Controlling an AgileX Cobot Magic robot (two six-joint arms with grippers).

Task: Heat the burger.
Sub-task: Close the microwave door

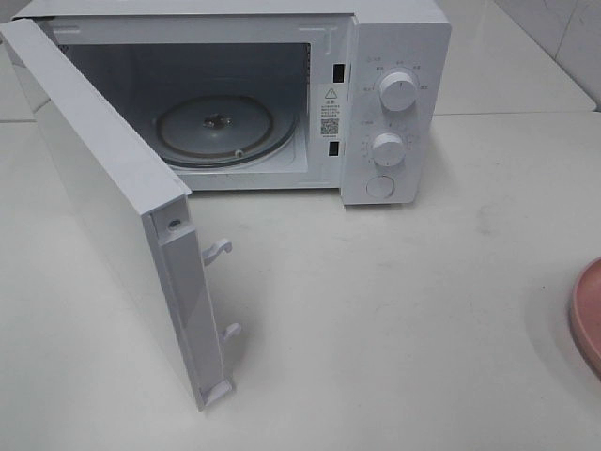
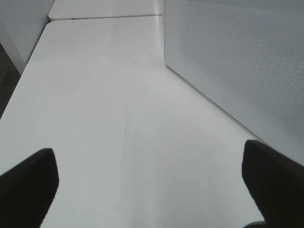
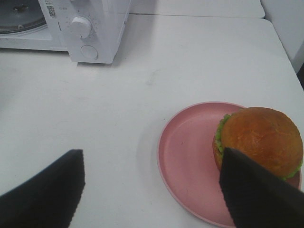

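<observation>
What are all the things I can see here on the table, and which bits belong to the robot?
Microwave: one, white, at the back of the table, two round knobs and a round button on its right panel.
Microwave door: one, white, swung wide open toward the front left.
Glass turntable: one, clear, inside the microwave, nothing on it.
Plate: one, pink, on the table to the right of the microwave; only its edge shows in the high view.
Burger: one, brown bun with green lettuce, on the plate, off to one side of it.
Table: white, under everything.
Left gripper: black fingers, open, above bare table beside the door.
Right gripper: black fingers, open, near the plate, holding nothing.
</observation>
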